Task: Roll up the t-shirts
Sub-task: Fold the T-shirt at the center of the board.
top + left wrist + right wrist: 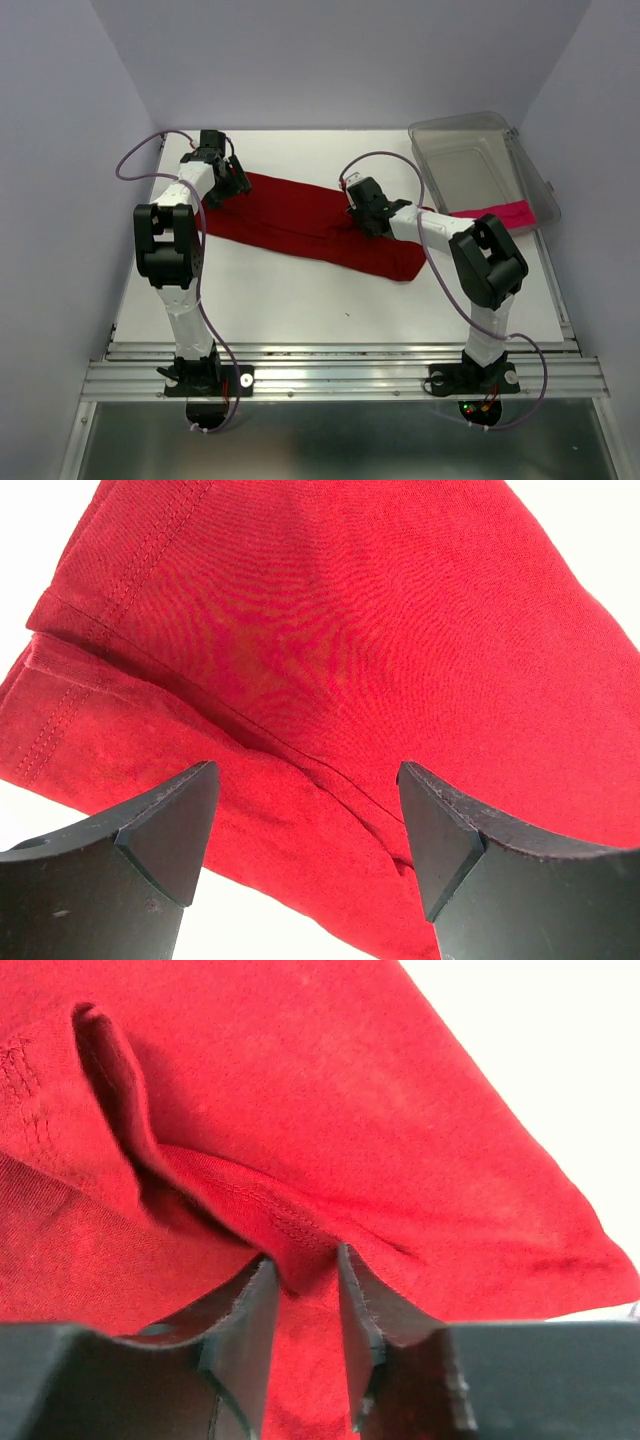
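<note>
The dark red t-shirt [300,225] lies folded into a long band, running diagonally from back left to front right across the table. My left gripper [232,185] is at its back-left end, low over the cloth. In the left wrist view the jaws [305,810] stand wide open over the shirt's hemmed edge [330,630]. My right gripper [355,212] is at the band's far edge, right of centre. In the right wrist view it [305,1275] is closing on a raised fold of the red cloth [300,1080]. The magenta-pink t-shirt [500,213] hangs over the bin's near edge.
A clear plastic bin [450,125] stands at the back right, close to the right arm. The white table [300,300] shows bare in front of the red shirt. Grey walls close in on the left, back and right. A metal rail runs along the near edge.
</note>
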Tool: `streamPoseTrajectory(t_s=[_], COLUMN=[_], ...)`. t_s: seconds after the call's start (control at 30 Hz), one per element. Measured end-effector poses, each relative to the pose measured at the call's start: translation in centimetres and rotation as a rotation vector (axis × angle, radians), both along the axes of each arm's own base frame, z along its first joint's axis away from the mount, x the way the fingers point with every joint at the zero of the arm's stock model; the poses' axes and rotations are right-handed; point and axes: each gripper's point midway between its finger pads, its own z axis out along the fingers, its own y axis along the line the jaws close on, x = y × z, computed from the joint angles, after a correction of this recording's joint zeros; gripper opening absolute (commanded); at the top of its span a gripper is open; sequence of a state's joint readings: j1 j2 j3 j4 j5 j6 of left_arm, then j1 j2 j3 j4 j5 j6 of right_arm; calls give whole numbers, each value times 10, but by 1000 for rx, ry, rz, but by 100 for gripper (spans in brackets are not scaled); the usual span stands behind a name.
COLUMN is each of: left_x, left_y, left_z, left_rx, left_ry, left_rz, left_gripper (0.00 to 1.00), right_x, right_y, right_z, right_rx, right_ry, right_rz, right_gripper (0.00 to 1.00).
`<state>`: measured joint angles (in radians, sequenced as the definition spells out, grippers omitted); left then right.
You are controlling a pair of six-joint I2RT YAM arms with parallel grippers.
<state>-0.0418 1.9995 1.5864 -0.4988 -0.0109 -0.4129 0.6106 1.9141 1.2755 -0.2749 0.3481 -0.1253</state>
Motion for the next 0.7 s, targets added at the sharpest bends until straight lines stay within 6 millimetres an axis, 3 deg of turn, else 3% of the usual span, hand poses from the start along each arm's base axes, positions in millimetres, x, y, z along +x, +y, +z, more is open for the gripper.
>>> streamPoseTrajectory(t_s=[0.23, 0.7], left_x=[0, 0], left_y=[0, 0], left_z=[0, 0], left_rx=[0, 1], left_ry=[0, 0], left_rz=[0, -1], left_gripper=[83, 83], right_x=[7, 37], right_y=[0, 11], right_z=[2, 9], right_rx=[4, -4], right_ry=[-28, -91], right_rz=[-27, -56], right_gripper=[1, 1])
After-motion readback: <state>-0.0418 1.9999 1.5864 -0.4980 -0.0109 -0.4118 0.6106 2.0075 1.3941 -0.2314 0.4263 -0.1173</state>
